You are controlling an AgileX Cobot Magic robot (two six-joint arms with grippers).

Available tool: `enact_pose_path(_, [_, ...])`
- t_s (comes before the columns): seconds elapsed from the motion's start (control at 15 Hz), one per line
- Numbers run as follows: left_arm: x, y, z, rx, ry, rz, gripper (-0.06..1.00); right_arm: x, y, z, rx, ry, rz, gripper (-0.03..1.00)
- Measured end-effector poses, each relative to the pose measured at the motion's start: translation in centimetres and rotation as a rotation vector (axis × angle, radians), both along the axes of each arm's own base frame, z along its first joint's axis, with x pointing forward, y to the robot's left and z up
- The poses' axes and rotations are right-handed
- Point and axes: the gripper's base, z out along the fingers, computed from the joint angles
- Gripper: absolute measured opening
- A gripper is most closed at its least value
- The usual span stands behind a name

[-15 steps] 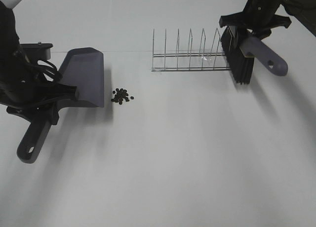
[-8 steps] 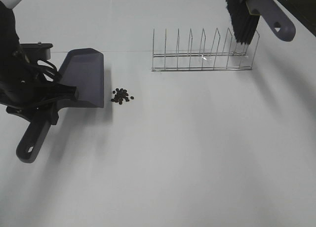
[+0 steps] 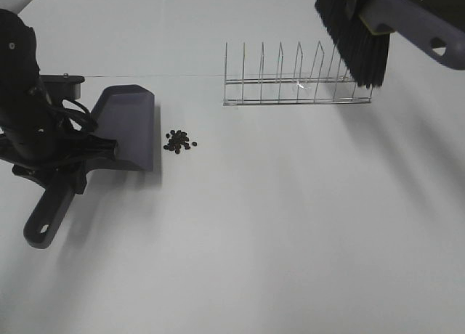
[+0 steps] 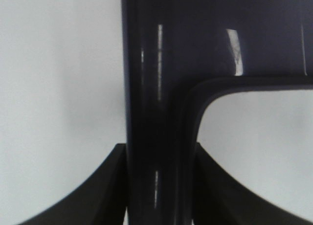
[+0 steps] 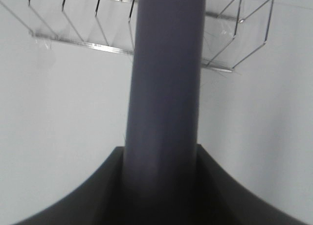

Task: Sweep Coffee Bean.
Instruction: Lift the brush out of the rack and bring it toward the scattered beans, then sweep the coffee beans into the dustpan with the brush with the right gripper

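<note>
Grey plastic dustpan (image 3: 127,127) and black-bristled grey brush (image 3: 356,40) being gripped.
Left claw (image 4: 161,195) is clamping the dustpan, tiny dark coffee beans (image 3: 179,141) lying just ahead past its blade; right claw (image 5: 159,186) is clamping the brush.

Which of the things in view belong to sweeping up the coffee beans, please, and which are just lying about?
For the job:
- coffee beans, in a loose cluster
- dustpan, held just beside the beans
- brush, held aloft by the rack's right end

Just lying about:
- wire rack, standing behind the beans
</note>
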Motion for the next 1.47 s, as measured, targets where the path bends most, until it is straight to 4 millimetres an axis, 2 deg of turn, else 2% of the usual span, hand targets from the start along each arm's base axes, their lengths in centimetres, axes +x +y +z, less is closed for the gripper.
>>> enact_pose_path(0.07, [0.0, -0.1, -0.9, 0.017, 0.020, -0.003, 0.32, -1.1, 2.3, -2.4, -0.072, 0.067, 0.045, 0.28])
enact_pose_path(0.13, [0.0, -0.1, -1.4, 0.023, 0.036, 0.000, 0.32, -1.5, 3.2, -3.6, -0.083, 0.085, 0.040, 0.28])
enact_pose_path(0.33, [0.0, -0.3, -3.3, 0.049, 0.084, -0.011, 0.32, -1.8, 4.8, -6.1, -0.111, 0.060, 0.033, 0.28])
enact_pose_path(0.53, [-0.4, -1.2, -4.2, 0.059, 0.109, -0.033, 0.32, -1.5, 5.6, -8.8, -0.163, 0.107, 0.051, 0.28])
enact_pose_path(0.73, [-0.5, -1.6, -5.4, 0.066, 0.144, -0.036, 0.32, -1.9, 8.4, -12.1, -0.250, 0.140, 0.109, 0.28])
enact_pose_path(1.07, [-0.4, -1.6, -5.4, 0.069, 0.153, -0.035, 0.32, -3.4, 13.7, -16.8, -0.442, 0.116, 0.269, 0.28])
enact_pose_path(1.2, [-0.5, -1.6, -5.4, 0.070, 0.154, -0.035, 0.32, -3.5, 15.0, -18.3, -0.451, 0.126, 0.295, 0.28])
enact_pose_path(1.47, [-0.4, -1.6, -5.4, 0.072, 0.160, -0.035, 0.32, -2.3, 16.7, -19.7, -0.397, 0.199, 0.296, 0.28])
